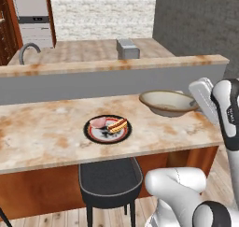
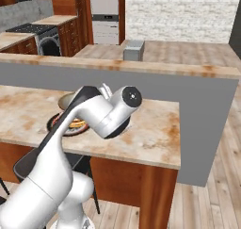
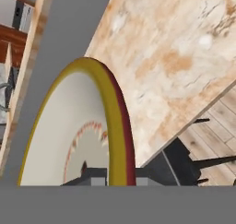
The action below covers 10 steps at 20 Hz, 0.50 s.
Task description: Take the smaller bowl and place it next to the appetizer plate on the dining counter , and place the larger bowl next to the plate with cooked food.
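While the plate with cooked food (image 1: 108, 129) sits mid-counter to the left, the larger bowl (image 1: 167, 102) hangs just right of it over the dining counter (image 1: 42, 132), its rim pinched by the gripper (image 3: 113, 179). Lowering it level, beside the plate without touching, should suit best.

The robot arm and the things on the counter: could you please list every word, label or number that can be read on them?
None can be read.
Forearm marking on the arm: too blurred to read.
Larger bowl: reddish ring motif, no text.
Plate with cooked food: no lettering.
Grey box on the far worktop: blank.
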{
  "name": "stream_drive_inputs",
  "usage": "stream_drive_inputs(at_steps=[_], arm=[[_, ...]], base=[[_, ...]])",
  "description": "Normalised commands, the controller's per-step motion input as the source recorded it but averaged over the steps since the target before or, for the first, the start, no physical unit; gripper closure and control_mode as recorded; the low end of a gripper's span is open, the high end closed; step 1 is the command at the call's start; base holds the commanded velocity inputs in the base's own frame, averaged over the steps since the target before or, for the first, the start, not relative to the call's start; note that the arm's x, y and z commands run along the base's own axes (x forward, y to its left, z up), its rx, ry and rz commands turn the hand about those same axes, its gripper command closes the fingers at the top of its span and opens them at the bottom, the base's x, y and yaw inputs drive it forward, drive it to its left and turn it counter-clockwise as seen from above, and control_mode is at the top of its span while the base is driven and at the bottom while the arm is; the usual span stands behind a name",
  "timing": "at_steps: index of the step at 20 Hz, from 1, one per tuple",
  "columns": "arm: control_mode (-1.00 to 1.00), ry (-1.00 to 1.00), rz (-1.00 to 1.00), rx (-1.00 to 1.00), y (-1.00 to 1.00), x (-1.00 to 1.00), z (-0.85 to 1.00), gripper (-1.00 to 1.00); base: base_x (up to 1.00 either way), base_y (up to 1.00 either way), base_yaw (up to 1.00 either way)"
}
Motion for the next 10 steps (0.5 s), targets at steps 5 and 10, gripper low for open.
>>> stream_drive_inputs(at_steps=[5,10], arm=[[-1.0,-0.14,-0.05,-0.16,0.03,0.18,-0.28,1.0],[-1.0,-0.06,-0.03,-0.07,0.0,0.26,-0.27,1.0]], base=[[0.0,0.0,0.0],[0.0,0.0,0.0]])
